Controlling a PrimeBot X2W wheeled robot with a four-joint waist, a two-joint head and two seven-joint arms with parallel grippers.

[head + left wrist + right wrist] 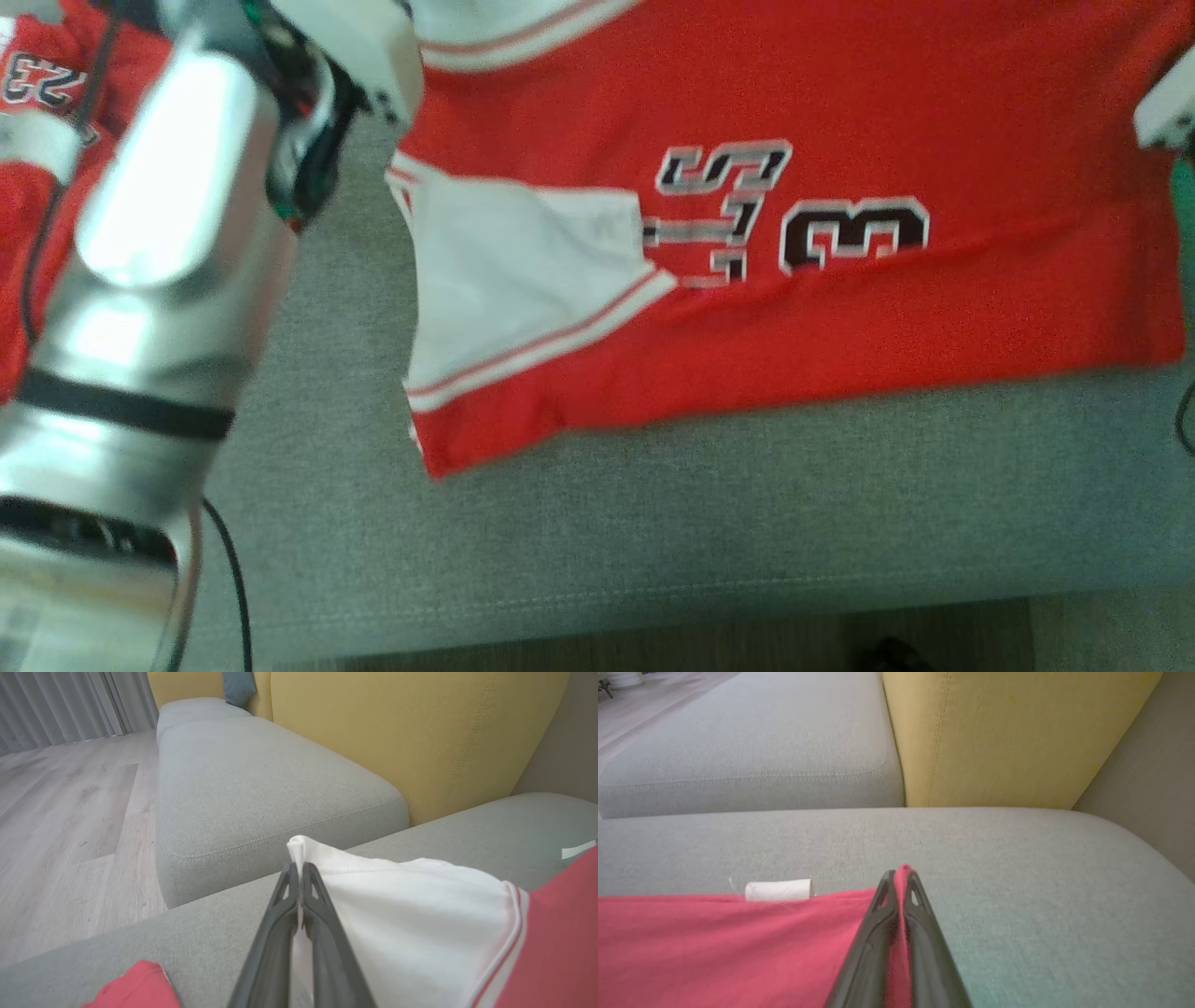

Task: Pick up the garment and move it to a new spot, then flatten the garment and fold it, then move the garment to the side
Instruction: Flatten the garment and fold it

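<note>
The garment is a red jersey with white panels and dark numerals, spread on a grey sofa cushion. In the left wrist view my left gripper is shut on the garment's white sleeve, whose edge pokes up between the tips. In the right wrist view my right gripper is shut on a red corner of the garment, pinched between the fingers. The head view has my left forearm at the left, over a red fold with numerals.
A yellow sofa backrest rises behind the grey cushions. A second grey cushion lies beyond, with wooden floor and curtains to its left. A white tag lies at the garment's edge. The cushion's front edge runs along the bottom of the head view.
</note>
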